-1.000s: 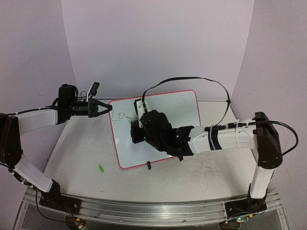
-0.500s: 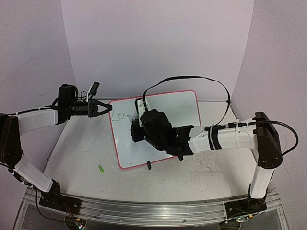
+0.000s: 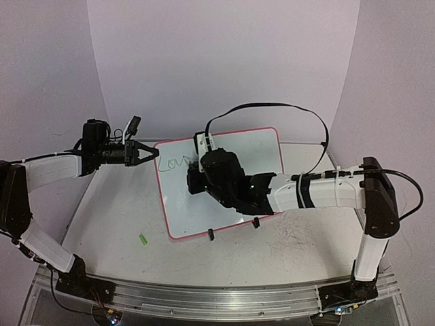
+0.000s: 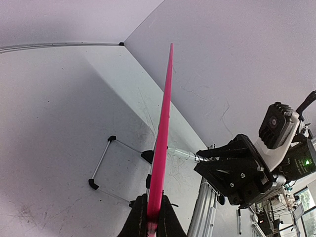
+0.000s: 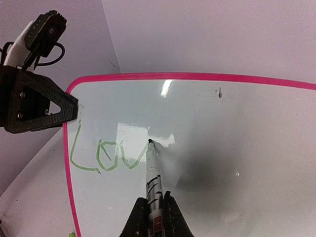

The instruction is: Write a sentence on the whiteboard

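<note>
The whiteboard point(image 3: 255, 153) leans tilted on its stand, white with a pink rim. My left gripper point(image 3: 151, 155) is shut on its upper left edge; the left wrist view shows the rim edge-on point(image 4: 165, 118) pinched between the fingers point(image 4: 139, 217). My right gripper point(image 5: 154, 210) is shut on a marker point(image 5: 153, 173), whose tip touches the board at the end of the green lettering "Lov" point(image 5: 106, 158). From above, the right gripper point(image 3: 197, 178) hangs over the board's left half, just right of the lettering point(image 3: 173, 163). The marker point(image 4: 185, 155) meets the board from the right.
A small green marker cap point(image 3: 143, 240) lies on the table left of the board's lower corner. Two black clip feet point(image 3: 211, 234) hold the board's lower edge. A wire stand point(image 4: 103, 163) props it from behind. Grey scribbles point(image 3: 292, 238) mark the table. A black cable point(image 3: 272, 109) loops above.
The right gripper has moved up and to the right with the marker, and the green lettering has grown from "Lo" to "Lov". The left gripper has stayed still on the rim.
</note>
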